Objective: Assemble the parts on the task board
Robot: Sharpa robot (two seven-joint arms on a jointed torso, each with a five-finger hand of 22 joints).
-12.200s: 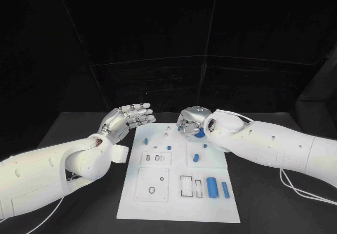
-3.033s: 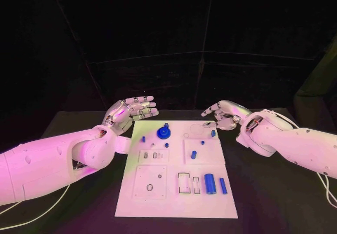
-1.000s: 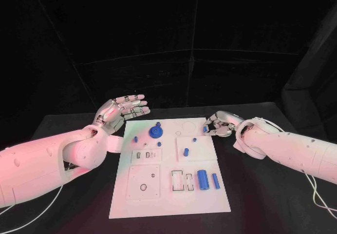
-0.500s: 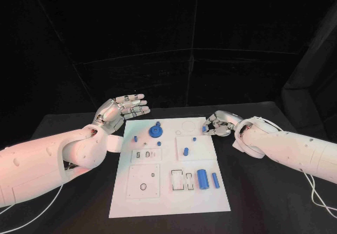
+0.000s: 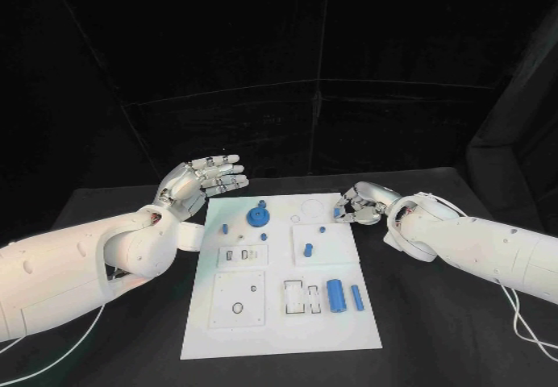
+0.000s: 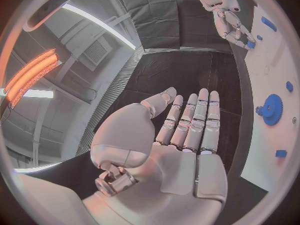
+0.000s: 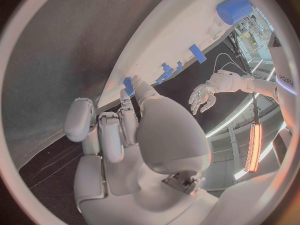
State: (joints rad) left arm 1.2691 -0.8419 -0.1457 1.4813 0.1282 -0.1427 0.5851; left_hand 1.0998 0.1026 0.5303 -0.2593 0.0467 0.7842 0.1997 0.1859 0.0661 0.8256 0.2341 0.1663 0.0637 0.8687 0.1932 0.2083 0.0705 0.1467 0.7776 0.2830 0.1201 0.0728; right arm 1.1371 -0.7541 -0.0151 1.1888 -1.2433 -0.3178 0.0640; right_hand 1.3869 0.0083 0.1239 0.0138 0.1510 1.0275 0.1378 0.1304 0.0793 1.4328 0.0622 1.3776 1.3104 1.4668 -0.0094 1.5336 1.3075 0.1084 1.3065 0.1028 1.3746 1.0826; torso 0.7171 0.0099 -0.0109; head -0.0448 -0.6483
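The setting is a robotics lab or test cell. A black table (image 5: 442, 322) stands inside an enclosure of black curtains (image 5: 291, 105), with a white task board (image 5: 285, 322) laid out on it. The left wrist view shows an industrial ceiling with strip lights (image 6: 94, 22), a vent (image 6: 94, 57) and an orange-glowing fixture (image 6: 34, 77)

Saw black worktop (image 5: 442, 322); white task board (image 5: 285, 322) lay flat at its middle, long side running away from me.
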